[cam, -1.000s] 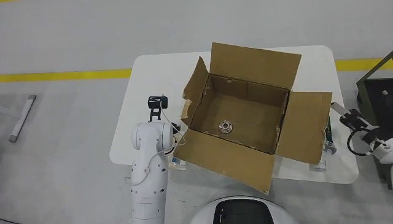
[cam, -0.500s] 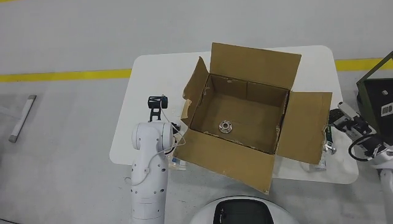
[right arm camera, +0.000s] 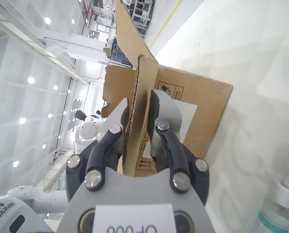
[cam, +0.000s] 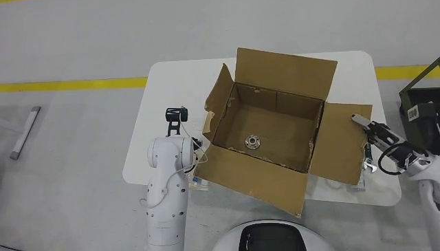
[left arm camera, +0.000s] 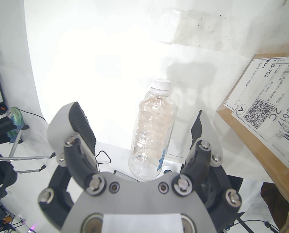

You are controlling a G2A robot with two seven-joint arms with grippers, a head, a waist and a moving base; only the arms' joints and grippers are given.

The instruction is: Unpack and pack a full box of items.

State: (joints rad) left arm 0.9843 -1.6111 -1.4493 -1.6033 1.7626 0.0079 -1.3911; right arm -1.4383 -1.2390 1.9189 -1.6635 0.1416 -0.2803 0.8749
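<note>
Open brown cardboard box (cam: 285,69) stood centre-right on rounded white table (cam: 172,86), w/ small round metal flange (cam: 252,142) inside on its floor. Clear plastic bottle (left arm camera: 154,132) was on table beside box's left side, btwn left gripper's (left arm camera: 138,111) spread fingers. Right gripper (right arm camera: 140,99) was closing on box's right-hand flap (cam: 344,137); second clear bottle (right arm camera: 275,207) nearby on table.

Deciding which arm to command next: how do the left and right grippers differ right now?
The left gripper is open wide; the right gripper is closing on the box flap. The left gripper hangs above a clear bottle lying on the table, holding nothing; the right gripper sits at the flap's edge. Both are outside the box.
</note>
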